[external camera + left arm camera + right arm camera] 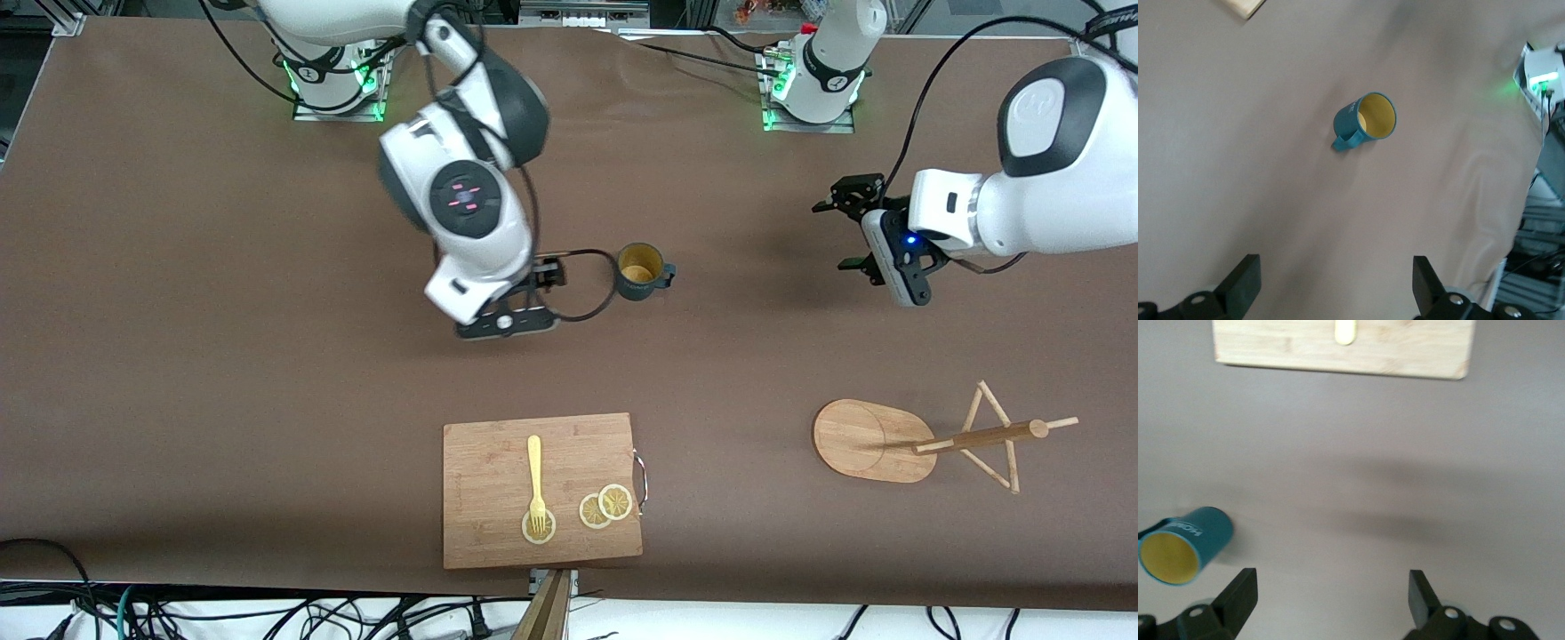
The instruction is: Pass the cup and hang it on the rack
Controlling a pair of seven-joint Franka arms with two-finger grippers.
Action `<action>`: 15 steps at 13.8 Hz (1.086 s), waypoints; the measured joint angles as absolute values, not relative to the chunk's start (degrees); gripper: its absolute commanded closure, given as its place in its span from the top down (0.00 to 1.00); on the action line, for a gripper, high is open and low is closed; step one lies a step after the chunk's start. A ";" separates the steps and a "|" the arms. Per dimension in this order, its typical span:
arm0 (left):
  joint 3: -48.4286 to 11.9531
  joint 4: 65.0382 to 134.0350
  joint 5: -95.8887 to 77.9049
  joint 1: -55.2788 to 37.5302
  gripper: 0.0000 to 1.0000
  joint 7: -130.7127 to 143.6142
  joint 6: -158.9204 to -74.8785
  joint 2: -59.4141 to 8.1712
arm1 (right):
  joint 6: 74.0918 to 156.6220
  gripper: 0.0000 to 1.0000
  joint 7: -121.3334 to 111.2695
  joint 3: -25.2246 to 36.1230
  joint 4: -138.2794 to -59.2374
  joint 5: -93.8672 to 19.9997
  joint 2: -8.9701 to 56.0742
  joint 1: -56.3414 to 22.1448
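Observation:
The dark teal cup (640, 269) with a yellow inside stands upright mid-table, its handle toward the left arm's end. It also shows in the left wrist view (1368, 120) and the right wrist view (1183, 543). The bamboo rack (867, 440) stands nearer the front camera, toward the left arm's end. My right gripper (544, 272) is just beside the cup, mostly hidden under its wrist, and is open and empty (1333, 600). My left gripper (840, 231) hovers over bare table between cup and left arm's end, open and empty (1337, 287).
A rectangular wooden cutting board (498, 533) lies near the front edge, with a yellow fork (535, 476) and lemon slices (605, 507) on it. Its edge shows in the right wrist view (1271, 347). A black cable loops beside the cup.

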State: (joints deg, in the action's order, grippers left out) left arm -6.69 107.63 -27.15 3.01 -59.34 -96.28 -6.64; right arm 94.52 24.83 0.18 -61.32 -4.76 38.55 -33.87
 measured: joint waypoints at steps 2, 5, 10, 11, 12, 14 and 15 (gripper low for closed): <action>-6.94 111.36 -30.56 2.80 1.00 -69.96 -99.78 -6.65 | 92.94 1.00 19.21 0.84 -61.32 -4.74 36.79 -30.45; -7.23 118.05 -36.86 2.52 1.00 -84.24 -105.26 -6.86 | 91.76 1.00 10.46 1.69 -61.32 -4.71 34.84 -25.08; -8.65 122.96 -46.74 0.64 1.00 -105.75 -115.53 -14.60 | 86.16 1.00 0.27 8.48 -61.29 -4.72 31.77 -20.65; -9.68 123.05 -49.65 0.43 1.00 -109.60 -117.98 -16.57 | 85.23 1.00 -0.88 9.77 -61.29 -4.72 30.87 -20.16; -10.44 123.28 -53.55 0.14 1.00 -113.82 -119.89 -18.61 | 84.46 1.00 -1.26 10.48 -61.28 -4.69 29.84 -19.36; -10.68 124.39 -62.78 -0.27 1.00 -124.00 -121.66 -22.50 | 81.84 1.00 -2.66 10.76 -61.29 -4.67 27.80 -16.12; -10.68 125.22 -67.21 -0.25 1.00 -129.32 -121.72 -24.22 | 80.58 1.00 -3.93 10.77 -61.31 -4.68 27.08 -14.06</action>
State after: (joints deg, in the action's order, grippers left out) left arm -10.68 125.22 -67.21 -0.25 -129.32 -121.72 -24.22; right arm 80.58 -3.93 10.77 -61.31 -4.68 27.08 -14.06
